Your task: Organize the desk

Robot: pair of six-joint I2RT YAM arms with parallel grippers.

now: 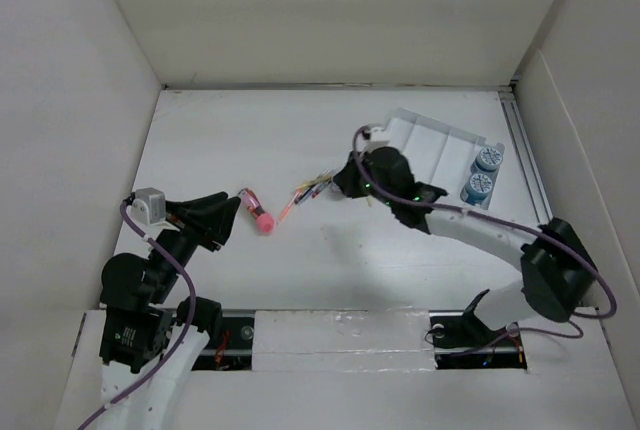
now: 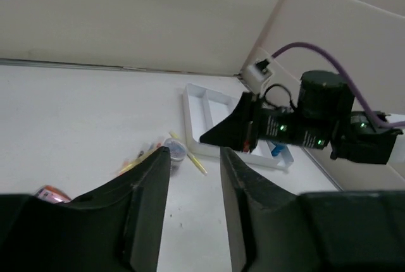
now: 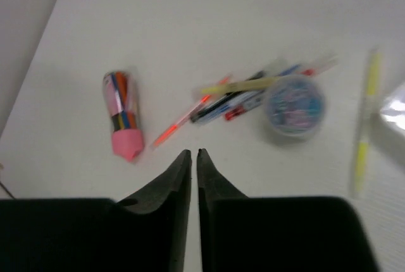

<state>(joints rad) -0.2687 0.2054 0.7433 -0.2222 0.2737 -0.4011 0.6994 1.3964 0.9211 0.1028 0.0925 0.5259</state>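
1. My right gripper (image 3: 190,158) has its jaws drawn almost together, with only a slit between them and nothing held. It hangs low over the desk (image 1: 300,270), facing the clutter.
2. My left gripper (image 2: 193,161) stands partly open and empty, aimed across the desk towards the right one.
3. Just ahead of the right gripper lies a bunch of pens (image 3: 234,98). Blur keeps me from counting them.
4. One blue-lidded jar (image 3: 295,105) sits against the end of that bunch.
5. One yellow pen (image 3: 364,139) lies apart, beyond the jar.
6. One pink-capped tube (image 1: 257,212) lies between the two grippers, just off the left one.
7. One white tray (image 1: 430,140) at the desk's far right corner holds two blue-capped pots (image 1: 487,159), side by side in its end compartment.
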